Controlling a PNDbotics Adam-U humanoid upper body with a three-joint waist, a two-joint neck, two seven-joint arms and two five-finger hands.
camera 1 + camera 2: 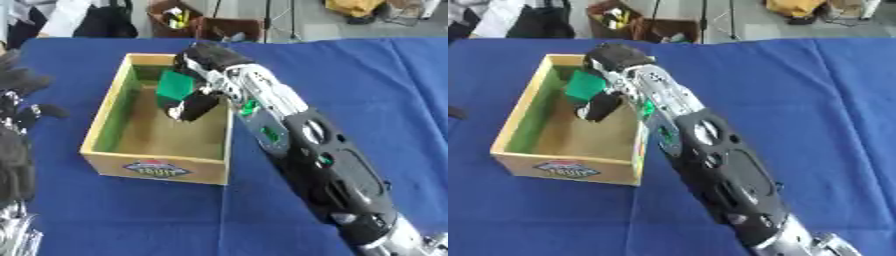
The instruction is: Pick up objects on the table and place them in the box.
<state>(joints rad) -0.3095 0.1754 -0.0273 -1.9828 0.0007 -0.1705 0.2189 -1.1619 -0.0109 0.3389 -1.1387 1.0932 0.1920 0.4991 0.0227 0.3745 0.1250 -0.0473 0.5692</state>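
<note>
Nearest us, our left hand [16, 150] waits at the left edge, fingers relaxed. On the blue table [367, 85], the wooden box [105, 112] bears a diamond-shaped badge [156, 168] whose lettering we cannot read. Further in, our right hand [206, 67] reaches over the box with fingers pinching a green block [175, 85] above its bare floor. We judge release remains; no other objects show on the table.
</note>
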